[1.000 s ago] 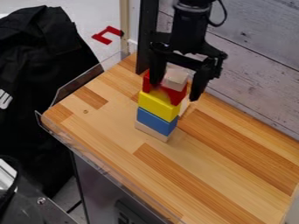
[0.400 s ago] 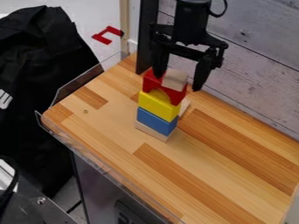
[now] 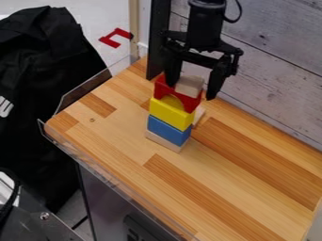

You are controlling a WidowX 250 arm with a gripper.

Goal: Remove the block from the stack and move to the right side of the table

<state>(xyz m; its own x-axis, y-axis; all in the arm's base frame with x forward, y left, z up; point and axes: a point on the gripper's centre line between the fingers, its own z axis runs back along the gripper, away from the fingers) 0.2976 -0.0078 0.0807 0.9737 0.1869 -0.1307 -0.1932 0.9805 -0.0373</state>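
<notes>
The black arm [image 3: 205, 26] hangs down over the stack [image 3: 168, 114], its gripper [image 3: 192, 91] pointing downward with fingers spread wide, one tip near the stack's top, the other out beyond it on the plank wall [image 3: 280, 73] side. The pale block [image 3: 189, 86] sits atop the stack, on its red arch [image 3: 190, 103]

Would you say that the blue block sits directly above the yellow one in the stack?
No, the blue block lies directly beneath the yellow block.

Arm [image 3: 205, 26], black cloth [image 3: 44, 84] — cropped, 2 edges
</notes>
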